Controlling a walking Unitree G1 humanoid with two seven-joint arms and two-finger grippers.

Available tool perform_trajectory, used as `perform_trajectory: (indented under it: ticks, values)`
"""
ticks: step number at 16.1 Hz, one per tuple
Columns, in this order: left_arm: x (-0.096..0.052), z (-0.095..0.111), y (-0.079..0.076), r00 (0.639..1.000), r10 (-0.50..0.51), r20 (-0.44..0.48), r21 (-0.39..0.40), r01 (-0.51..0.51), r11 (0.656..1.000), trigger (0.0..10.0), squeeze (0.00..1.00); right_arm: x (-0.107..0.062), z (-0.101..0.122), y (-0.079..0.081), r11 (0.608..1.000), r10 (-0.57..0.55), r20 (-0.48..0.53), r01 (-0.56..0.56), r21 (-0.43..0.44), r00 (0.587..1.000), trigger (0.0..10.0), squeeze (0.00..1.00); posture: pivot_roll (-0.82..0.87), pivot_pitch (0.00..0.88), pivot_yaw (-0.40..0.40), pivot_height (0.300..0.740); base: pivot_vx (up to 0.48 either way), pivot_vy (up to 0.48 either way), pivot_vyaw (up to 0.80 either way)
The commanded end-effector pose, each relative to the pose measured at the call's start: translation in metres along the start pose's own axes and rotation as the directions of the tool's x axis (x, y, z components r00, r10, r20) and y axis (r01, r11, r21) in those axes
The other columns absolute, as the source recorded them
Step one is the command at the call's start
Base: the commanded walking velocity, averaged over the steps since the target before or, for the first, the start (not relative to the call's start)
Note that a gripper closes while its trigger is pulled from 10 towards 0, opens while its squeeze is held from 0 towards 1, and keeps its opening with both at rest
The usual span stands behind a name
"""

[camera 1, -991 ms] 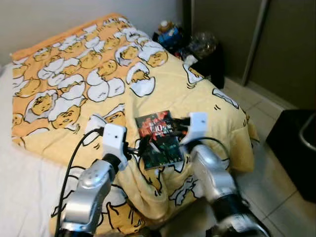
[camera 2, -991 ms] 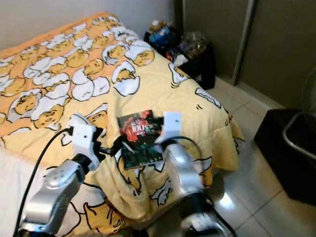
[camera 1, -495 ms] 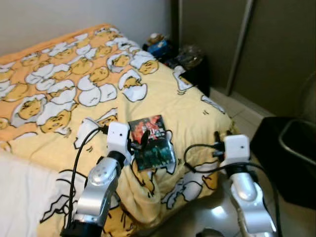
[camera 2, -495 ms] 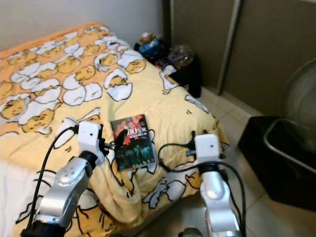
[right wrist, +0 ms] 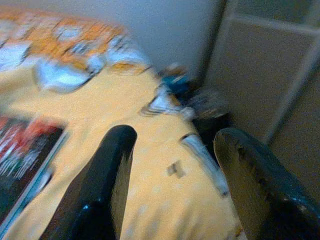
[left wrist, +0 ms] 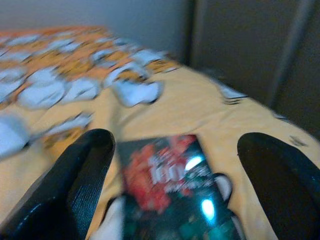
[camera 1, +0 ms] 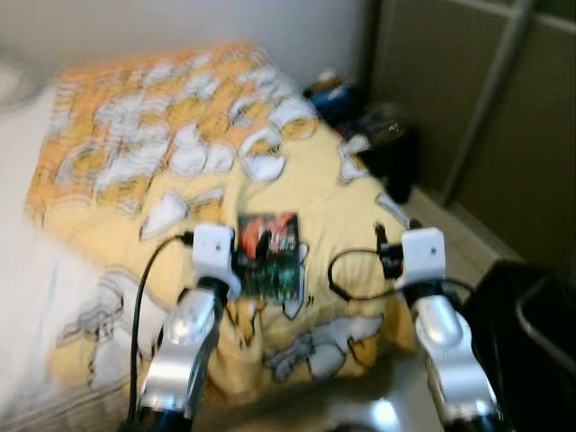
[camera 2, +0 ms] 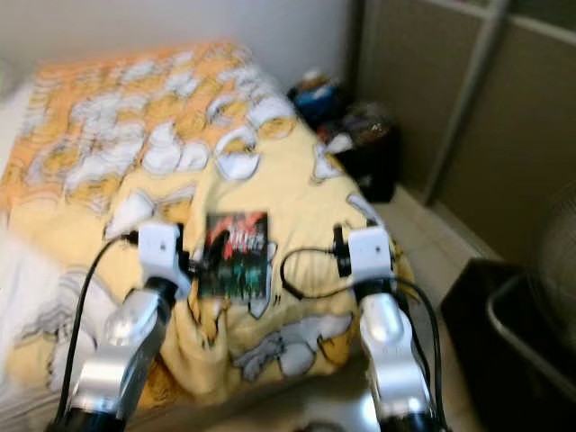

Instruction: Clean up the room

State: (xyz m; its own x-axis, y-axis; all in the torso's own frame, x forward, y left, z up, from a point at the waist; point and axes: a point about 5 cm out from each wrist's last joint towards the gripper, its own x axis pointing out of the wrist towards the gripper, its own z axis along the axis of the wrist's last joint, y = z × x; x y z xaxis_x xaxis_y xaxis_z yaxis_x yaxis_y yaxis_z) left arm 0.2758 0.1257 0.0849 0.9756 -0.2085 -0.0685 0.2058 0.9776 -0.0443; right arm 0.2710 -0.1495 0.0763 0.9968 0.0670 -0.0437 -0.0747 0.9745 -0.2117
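**Bedroom, blurred by my own motion: the book is lying straight ahead of my left fingers**

Bedspread in yellow and orange is stretching out in front of me, and I am working from my jaws outward. My left gripper [left wrist: 182,200] is hovering with its two black fingers [left wrist: 75,185] spread wide apart, grasping nothing. Between them and just beyond, the book [left wrist: 172,187] is lying flat on the blanket [camera 1: 162,153], its dark red-and-green cover facing up. Its long axis is running away from me, roughly in line with the way the left fingers are pointing, so the near short edge is the one facing the jaws.

My right gripper [right wrist: 175,175] is also standing open and empty. It is pointing past the bed corner toward the dark clutter [right wrist: 195,97] by the wall, with the book off to its inner side, near but not between its fingers.

Judging by this, my left arm [camera 1: 184,337] is the nearer one, and a short reach forward along the book's length looks like what the pick-up is calling for. My right arm [camera 1: 445,346] is hanging over the bed's edge, beside the black bin [camera 1: 540,333] on the tiled floor [camera 1: 441,211].
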Motion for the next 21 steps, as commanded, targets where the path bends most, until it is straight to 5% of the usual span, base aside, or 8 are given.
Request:
perform_trajectory:
  ticks: [1, 7, 16, 17, 21]
  values:
    - [-0.002, 0.0, 0.009, 0.999, 0.047, 0.002, 0.005, -0.047, 0.999, 10.0, 0.0, 0.008, 0.012, 0.007, 0.999, 0.039, 0.041, -0.039, 0.003, 0.998, 10.0, 1.0, -0.12, 0.0, 0.047, 0.74, 0.0, -0.472, 0.68]
    - [0.003, 0.004, 0.03, 0.986, 0.162, 0.029, 0.025, -0.163, 0.986, 10.0, 0.0, 0.024, 0.012, 0.019, 0.991, 0.132, 0.042, -0.132, -0.015, 0.99, 10.0, 1.0, -0.04, 0.0, -0.023, 0.74, 0.0, -0.078, 0.66]
    - [0.015, 0.007, 0.028, 0.998, 0.054, 0.038, 0.175, -0.06, 0.983, 10.0, 0.0, 0.019, 0.002, 0.03, 0.983, 0.182, 0.02, -0.182, 0.0, 0.983, 10.0, 1.0, -0.07, 0.0, -0.017, 0.74, 0.031, -0.036, 0.51]
    - [0.016, 0.006, 0.02, 0.998, 0.045, 0.039, 0.167, -0.051, 0.985, 10.0, 0.0, 0.019, 0.0, 0.025, 0.985, 0.171, 0.008, -0.171, -0.001, 0.985, 10.0, 0.0, -0.08, 0.0, 0.007, 0.74, 0.277, -0.39, 0.0]
    - [0.018, 0.0, 0.013, 0.999, 0.039, 0.014, 0.122, -0.04, 0.992, 10.0, 0.0, 0.022, 0.0, 0.02, 0.991, 0.117, 0.009, -0.117, 0.059, 0.993, 10.0, 0.0, -0.11, 0.0, 0.029, 0.74, 0.277, -0.389, 0.32]
